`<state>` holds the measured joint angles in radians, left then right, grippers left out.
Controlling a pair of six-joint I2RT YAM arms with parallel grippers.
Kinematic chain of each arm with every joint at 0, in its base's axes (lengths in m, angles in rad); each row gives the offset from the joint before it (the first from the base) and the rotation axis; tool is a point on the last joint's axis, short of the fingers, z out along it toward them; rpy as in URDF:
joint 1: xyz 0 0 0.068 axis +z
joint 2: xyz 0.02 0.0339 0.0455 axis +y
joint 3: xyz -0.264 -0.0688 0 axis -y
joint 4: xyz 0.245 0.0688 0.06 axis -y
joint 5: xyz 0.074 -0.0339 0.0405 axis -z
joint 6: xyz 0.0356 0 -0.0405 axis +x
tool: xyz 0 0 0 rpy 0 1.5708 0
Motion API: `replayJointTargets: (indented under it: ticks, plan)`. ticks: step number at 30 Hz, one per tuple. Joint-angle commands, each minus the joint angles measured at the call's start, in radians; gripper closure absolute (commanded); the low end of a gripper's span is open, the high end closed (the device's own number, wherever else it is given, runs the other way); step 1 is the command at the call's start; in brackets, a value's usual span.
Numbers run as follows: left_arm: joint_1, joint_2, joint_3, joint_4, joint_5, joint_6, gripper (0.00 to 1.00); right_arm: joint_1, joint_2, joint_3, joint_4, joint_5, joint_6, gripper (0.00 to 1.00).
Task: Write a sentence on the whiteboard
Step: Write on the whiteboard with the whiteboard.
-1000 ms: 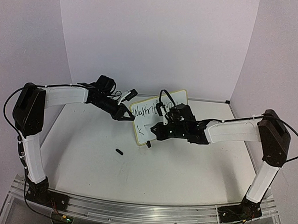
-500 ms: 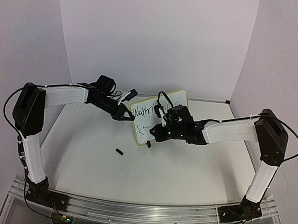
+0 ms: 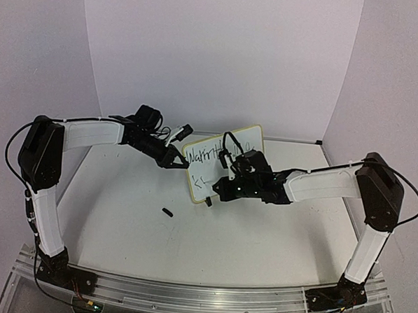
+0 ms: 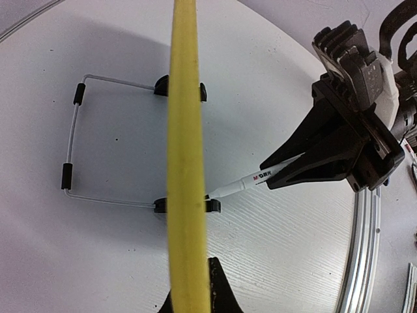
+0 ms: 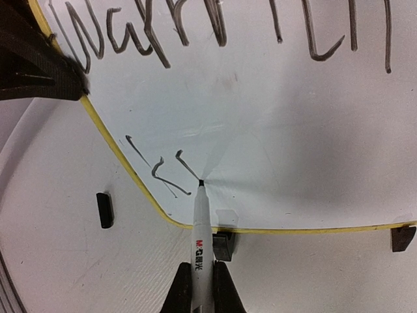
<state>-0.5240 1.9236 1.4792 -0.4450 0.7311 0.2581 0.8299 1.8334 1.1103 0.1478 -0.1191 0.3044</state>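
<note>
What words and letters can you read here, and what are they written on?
"Warmth in": black handwritten top line on the small rectangular white whiteboard with a pale yellow rim; roughly legible.
"K" and an unfinished stroke: black second line below it.
"M&G": printed logo on the slim white marker pen; the characters below it are too small to read.

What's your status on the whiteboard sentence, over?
Left fingers shut on the whiteboard edge. Right fingers shut on the marker, tip on the board, second line of the sentence barely begun. Small black piece on the table, clear of the work.
</note>
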Motion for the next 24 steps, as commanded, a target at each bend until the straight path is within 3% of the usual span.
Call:
replayJointTargets:
  ticks: [1, 8, 24]
  plan:
    - [-0.044, 0.057, -0.017, -0.136, -0.035, 0.018, 1.0, -0.003, -0.054, -0.014, 0.006, -0.022, -0.023, 1.0]
    - [-0.045, 0.058, -0.017, -0.136, -0.033, 0.019, 1.0, -0.003, -0.105, 0.011, 0.007, -0.029, -0.039, 1.0]
    - [-0.045, 0.06, -0.017, -0.135, -0.031, 0.018, 1.0, -0.002, -0.027, 0.095, 0.004, -0.026, -0.076, 1.0]
